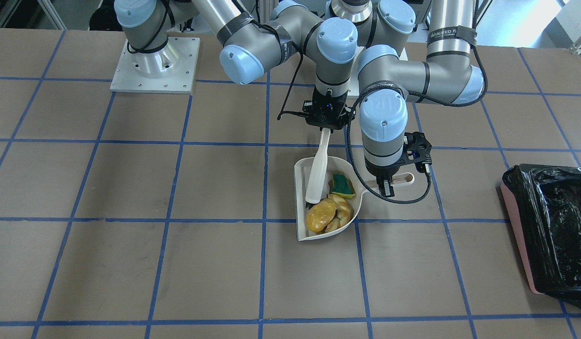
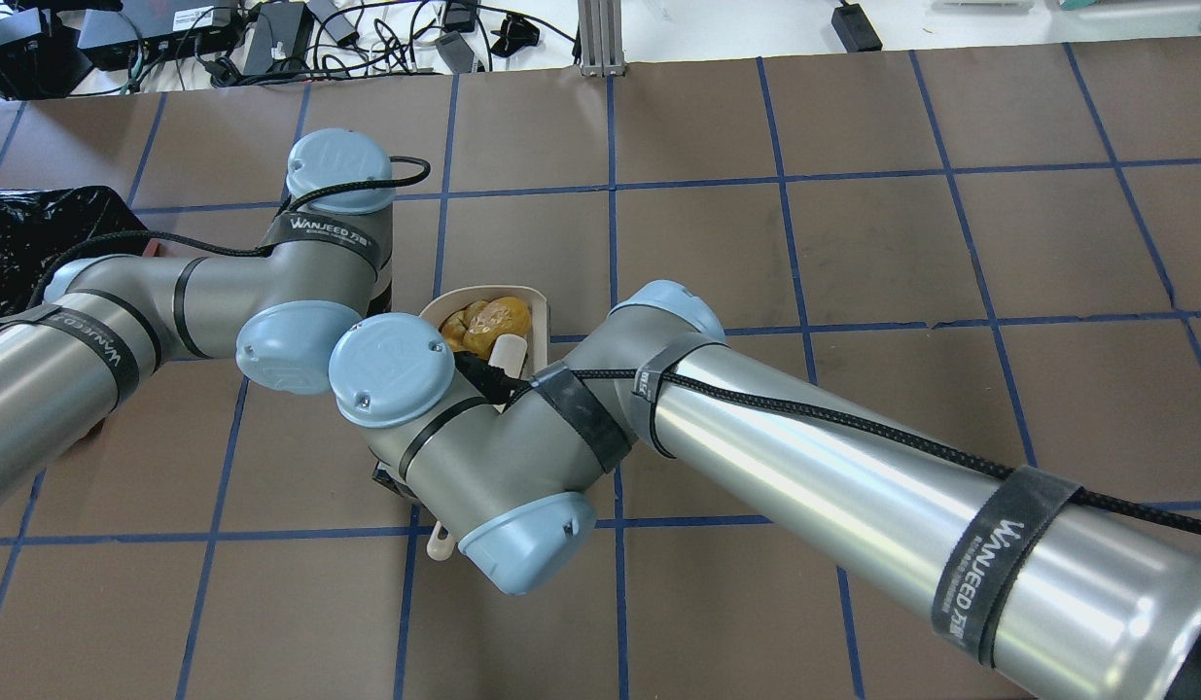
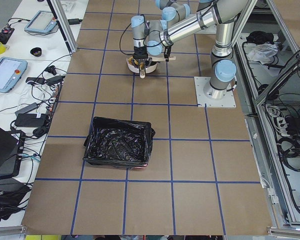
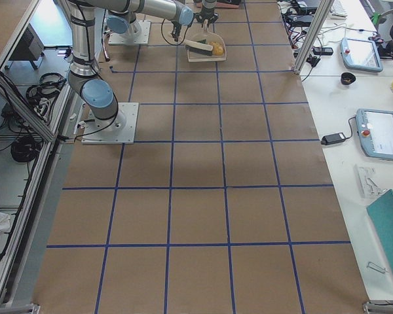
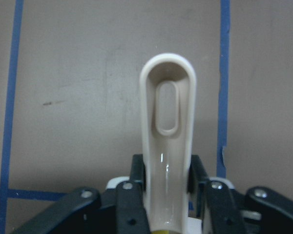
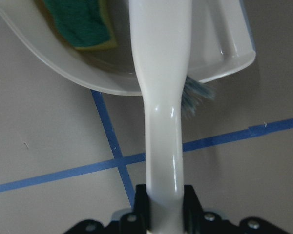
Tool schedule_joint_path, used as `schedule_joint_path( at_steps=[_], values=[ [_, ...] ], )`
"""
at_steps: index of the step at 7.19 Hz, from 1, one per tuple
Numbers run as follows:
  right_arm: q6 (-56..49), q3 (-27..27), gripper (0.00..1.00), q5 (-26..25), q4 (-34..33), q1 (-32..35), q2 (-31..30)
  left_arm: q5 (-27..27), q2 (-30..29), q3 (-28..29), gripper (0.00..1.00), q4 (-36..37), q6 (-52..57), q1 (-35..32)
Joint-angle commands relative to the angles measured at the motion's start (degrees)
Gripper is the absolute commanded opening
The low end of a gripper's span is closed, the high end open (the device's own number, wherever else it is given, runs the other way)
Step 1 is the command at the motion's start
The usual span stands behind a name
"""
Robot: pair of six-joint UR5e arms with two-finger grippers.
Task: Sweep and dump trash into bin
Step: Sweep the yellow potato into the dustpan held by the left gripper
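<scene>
The beige dustpan [image 1: 302,207] sits at mid-table and holds all the trash: the yellow-orange lump [image 1: 320,216], the tan bread piece [image 1: 343,207] and the green-and-yellow sponge chunk [image 1: 343,186]. My left gripper [image 1: 387,188] is shut on the dustpan's handle [image 5: 168,112]. My right gripper [image 1: 324,129] is shut on the white brush [image 1: 316,174], whose head rests inside the pan. The right wrist view shows the brush handle [image 6: 161,122] over the pan and the sponge [image 6: 80,22]. The bin [image 1: 516,230], pink-sided with a black bag, stands off to my left, apart from the pan.
The brown table [image 1: 130,188] has blue tape grid lines. My arms come close together above the dustpan [image 2: 537,306], and the left elbow hides part of it in the overhead view. The bin [image 3: 119,142] is about two grid squares from the pan.
</scene>
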Motion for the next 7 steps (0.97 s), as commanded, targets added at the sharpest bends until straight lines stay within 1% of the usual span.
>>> schedule_joint_path(
  at_steps=[1, 2, 3, 4, 5, 6, 7],
  values=[
    [-4.07, 1.15, 0.02, -6.25, 9.27, -0.32, -3.14, -7.14, 0.3, 0.08, 0.0, 3.1, 5.05, 2.62],
    [-7.64, 1.77, 0.02, -10.87, 14.0, -0.33, -5.77, -10.13, 0.13, 0.0, 0.0, 4.32, 7.67, 3.85],
    [-10.72, 1.6, 0.02, -13.79, 19.18, -0.33, -7.62, -12.51, -0.13, -0.01, 0.0, 4.51, 9.27, 5.61],
    [-12.58, 1.69, 0.02, -13.99, 20.02, -0.41, -9.21, -13.83, -0.57, 0.08, 0.0, 4.6, 10.06, 6.49],
    [-18.25, 2.12, 0.02, -14.86, 22.2, -1.72, -9.48, -13.59, -0.66, 1.3, 0.0, 4.51, 11.38, 6.94],
    [-19.79, 2.3, 0.02, -14.87, 22.31, -3.47, -9.66, -13.85, -0.66, 4.1, 0.0, 3.21, 12.87, 9.29],
    [-20.41, 2.3, 0.02, -14.18, 22.14, -7.23, -10.27, -13.93, -0.84, 6.47, 0.0, 0.5, 14.02, 11.23]
  ],
)
